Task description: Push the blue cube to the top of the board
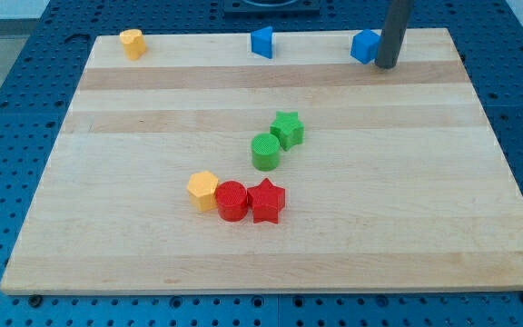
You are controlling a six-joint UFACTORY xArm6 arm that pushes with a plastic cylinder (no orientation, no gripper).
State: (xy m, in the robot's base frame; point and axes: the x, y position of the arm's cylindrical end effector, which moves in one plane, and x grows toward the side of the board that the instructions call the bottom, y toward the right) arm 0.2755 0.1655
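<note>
Pale wooden board [271, 245] filling most of the view, laid on a blue perforated table [25, 73]. Dark rod coming down from the view's top right, with my tip [386, 66] planted on the board at its top edge; no jaws there to open or close, just a bare rod end pressed against the right side of the blue cube [364, 45]. Blue cube at the top of the board, toward the view's right, touching the rod. Further left along the same top edge, a second blue block [261, 42], wedge-like in outline, well apart from the cube. Near the top left corner, a yellow block [133, 44], shape hard to make out. In mid-board, green star [288, 129] touching green cylinder [265, 152] just below and to its left. Lower down, a touching row: yellow hexagonal block [203, 190], red cylinder [231, 200], red star [267, 200].
</note>
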